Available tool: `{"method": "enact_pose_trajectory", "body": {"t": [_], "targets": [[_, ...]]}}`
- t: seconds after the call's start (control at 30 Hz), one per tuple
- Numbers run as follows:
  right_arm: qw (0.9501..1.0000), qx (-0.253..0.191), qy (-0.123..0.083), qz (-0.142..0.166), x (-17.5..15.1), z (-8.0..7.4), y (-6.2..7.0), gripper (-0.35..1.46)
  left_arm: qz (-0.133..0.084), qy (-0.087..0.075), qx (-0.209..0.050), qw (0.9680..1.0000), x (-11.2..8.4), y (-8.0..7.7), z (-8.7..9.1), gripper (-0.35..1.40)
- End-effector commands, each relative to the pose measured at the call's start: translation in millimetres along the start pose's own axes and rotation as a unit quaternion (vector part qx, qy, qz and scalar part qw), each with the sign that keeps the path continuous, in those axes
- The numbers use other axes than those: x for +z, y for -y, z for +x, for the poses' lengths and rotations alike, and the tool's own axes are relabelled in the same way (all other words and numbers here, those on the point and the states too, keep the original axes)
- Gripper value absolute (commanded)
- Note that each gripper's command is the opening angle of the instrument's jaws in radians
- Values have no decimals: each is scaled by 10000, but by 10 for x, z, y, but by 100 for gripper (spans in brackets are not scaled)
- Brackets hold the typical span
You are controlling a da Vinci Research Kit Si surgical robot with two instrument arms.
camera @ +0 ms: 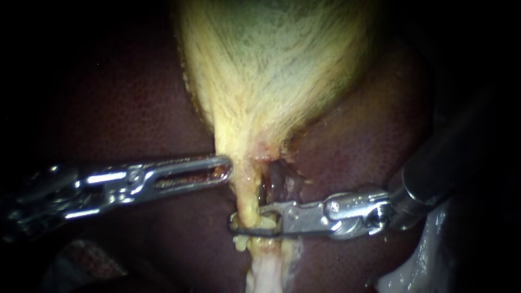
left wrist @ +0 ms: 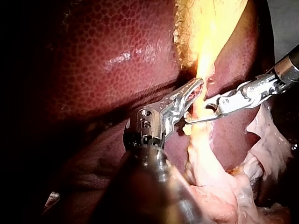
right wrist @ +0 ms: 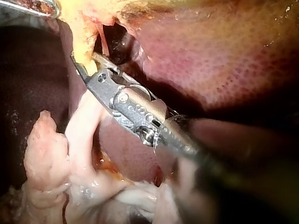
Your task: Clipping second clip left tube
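The yellow gallbladder (camera: 271, 54) narrows downward into the left tube (camera: 245, 202), a yellow strand; a darker tube (camera: 275, 182) lies just right of it. My left instrument (camera: 227, 167) comes in level from the left, its slotted jaws shut on the gallbladder's neck where the strand begins. In the left wrist view, the left instrument (left wrist: 197, 89) bites the edge of the yellow tissue. My right instrument (camera: 252, 220) reaches in from the right, lower down, with open jaws straddling the left tube, one above and one below. The right instrument (right wrist: 86, 63) shows the same straddle from its own camera.
Dark red liver (camera: 135, 108) surrounds the gallbladder on both sides. Pale pink loose tissue (right wrist: 46, 154) hangs below the tube, under the right instrument. A whitish fold (camera: 418, 266) lies at the lower right beside the right shaft.
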Motion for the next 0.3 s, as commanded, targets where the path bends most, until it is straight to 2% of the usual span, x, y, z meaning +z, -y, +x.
{"method": "enact_pose_trajectory", "body": {"t": [0.03,0.3], "targets": [[10000,-10,7,14,1,-1,0,-35,1,-1,0,10000,1,-1,1,-33],[10000,41,8,15,2,-3,1,-35,1,0,0,10000,2,-1,0,-33]]}}
